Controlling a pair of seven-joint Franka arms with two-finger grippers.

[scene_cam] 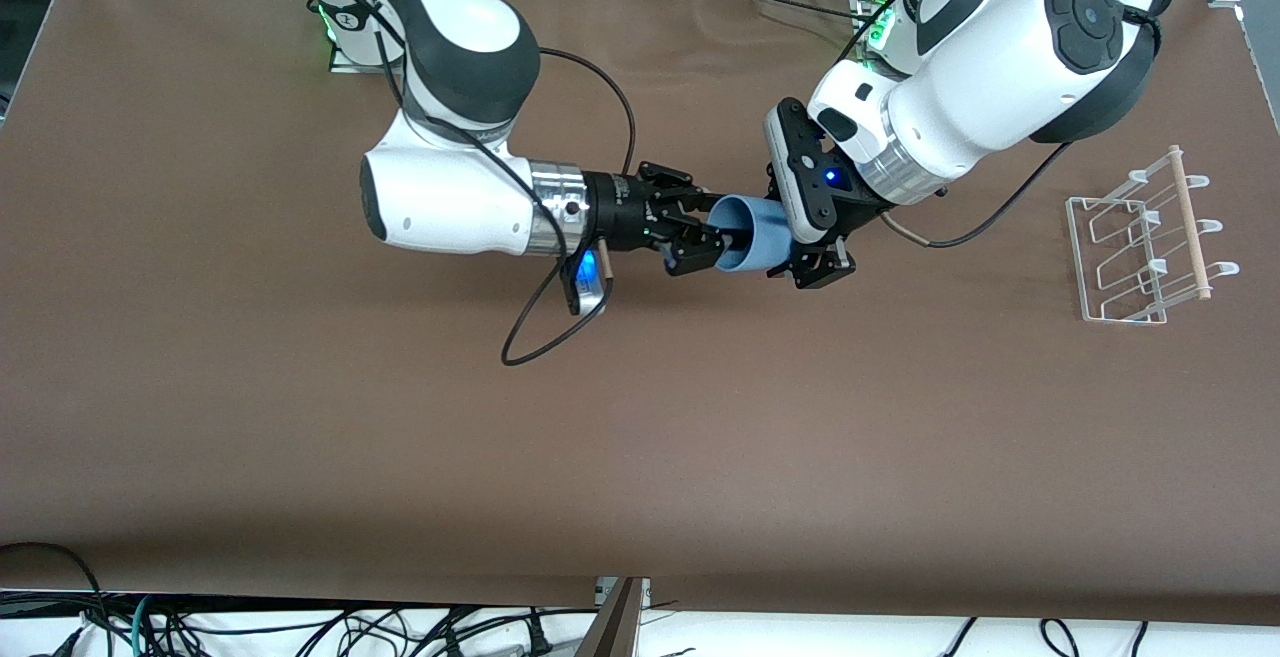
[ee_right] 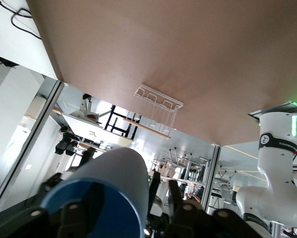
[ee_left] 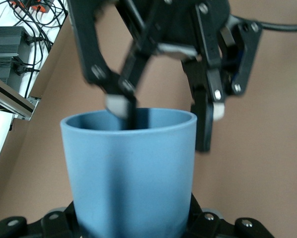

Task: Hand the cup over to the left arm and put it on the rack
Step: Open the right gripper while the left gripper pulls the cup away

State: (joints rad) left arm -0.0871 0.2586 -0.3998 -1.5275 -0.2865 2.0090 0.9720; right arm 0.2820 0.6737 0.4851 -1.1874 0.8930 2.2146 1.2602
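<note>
Smooth tapered blue cup (scene_cam: 757, 235) lies sideways midair, left gripper (scene_cam: 818, 265) grasping its base, right gripper (scene_cam: 700, 230) opening around its rim.

- Cup (scene_cam: 757, 242): plain light blue, between black fingers (scene_cam: 692, 250).
- Rack (scene_cam: 1142, 247): white wire, pale wooden rod (scene_cam: 1190, 223).
- Table (scene_cam: 640, 437): uniform brown.
- Arm casings: white, dark grey joints.

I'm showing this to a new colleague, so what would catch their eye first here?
The light-blue cup held in the air over the middle of the table, lying sideways between the right gripper, one finger inside its rim, and the left gripper at its base. Next, the white wire rack standing alone toward the left arm's end of the brown table.
</note>
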